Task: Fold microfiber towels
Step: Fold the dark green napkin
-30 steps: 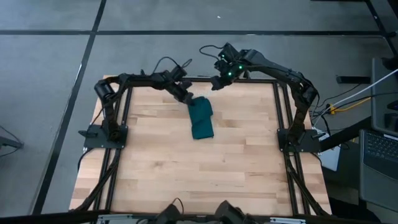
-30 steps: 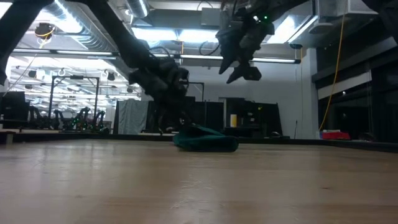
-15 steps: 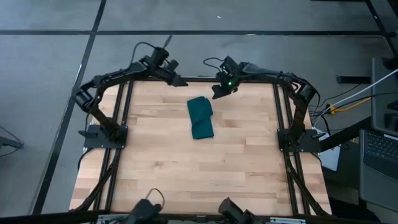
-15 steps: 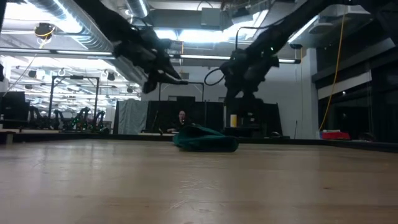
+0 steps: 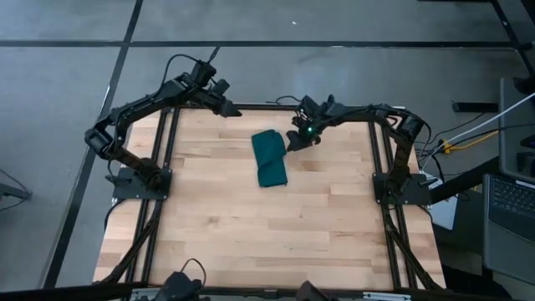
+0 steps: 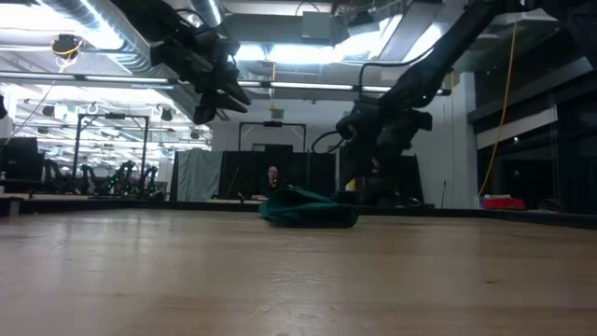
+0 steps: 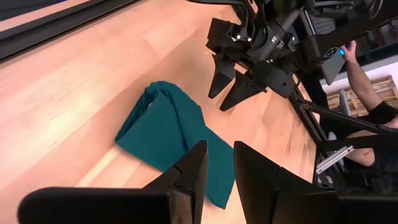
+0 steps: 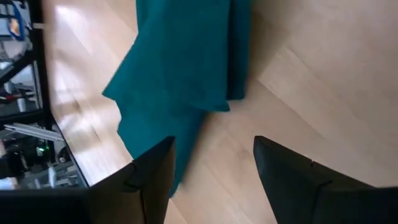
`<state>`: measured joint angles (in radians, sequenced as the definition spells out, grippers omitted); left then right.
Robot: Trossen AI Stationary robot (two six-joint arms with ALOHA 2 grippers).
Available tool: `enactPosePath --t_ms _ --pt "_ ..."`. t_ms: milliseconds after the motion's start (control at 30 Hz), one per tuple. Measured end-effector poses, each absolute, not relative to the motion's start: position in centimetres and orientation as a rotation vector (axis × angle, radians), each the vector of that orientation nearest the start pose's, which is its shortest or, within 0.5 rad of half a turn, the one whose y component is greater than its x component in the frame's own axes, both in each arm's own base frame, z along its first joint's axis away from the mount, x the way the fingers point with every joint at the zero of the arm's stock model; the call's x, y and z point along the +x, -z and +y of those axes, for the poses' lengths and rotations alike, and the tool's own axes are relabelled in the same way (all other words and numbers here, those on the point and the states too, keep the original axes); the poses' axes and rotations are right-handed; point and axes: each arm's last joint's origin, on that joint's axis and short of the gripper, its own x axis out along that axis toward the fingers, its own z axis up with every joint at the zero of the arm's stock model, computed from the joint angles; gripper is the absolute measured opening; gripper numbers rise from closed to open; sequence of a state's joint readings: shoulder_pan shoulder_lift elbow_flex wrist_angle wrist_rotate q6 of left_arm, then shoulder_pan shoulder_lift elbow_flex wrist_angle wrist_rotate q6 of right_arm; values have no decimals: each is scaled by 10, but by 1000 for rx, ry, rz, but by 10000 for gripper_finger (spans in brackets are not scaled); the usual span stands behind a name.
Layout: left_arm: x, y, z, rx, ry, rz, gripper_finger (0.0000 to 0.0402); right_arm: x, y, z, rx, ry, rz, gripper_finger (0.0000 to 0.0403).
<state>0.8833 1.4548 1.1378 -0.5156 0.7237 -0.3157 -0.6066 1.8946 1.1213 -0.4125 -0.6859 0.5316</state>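
The left arm has pulled up and the right has come down beside the towel [image 5: 269,158]; the left gripper [image 5: 227,106] hangs at eleven o'clock, fingers narrowly apart, the right gripper [image 5: 294,140] at two o'clock, fingers wide, holding nothing; the folded towel lies mid-table [image 5: 209,226]

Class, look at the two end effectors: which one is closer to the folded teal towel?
The right end effector, low beside the towel near the table's far edge. The left end effector is raised, farther off at the far rail.

The folded soft microfiber towel [image 5: 269,158] is plain dark teal-green, unpatterned. Beneath the towel, the pale wooden plank table [image 5: 251,226] shows light butcher-block striping.
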Motion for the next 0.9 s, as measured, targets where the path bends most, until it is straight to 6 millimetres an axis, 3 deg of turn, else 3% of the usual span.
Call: enactPosePath --t_ms 367,633,900 --pt "206 -279 219 -906 -248 572 75 308 -130 -186 1249 202 908 228" --pt "204 -276 218 -883 -287 612 75 323 -110 -181 1289 193 892 199" --pt "203 -275 218 -877 -286 627 75 330 -108 -184 1318 235 831 166"
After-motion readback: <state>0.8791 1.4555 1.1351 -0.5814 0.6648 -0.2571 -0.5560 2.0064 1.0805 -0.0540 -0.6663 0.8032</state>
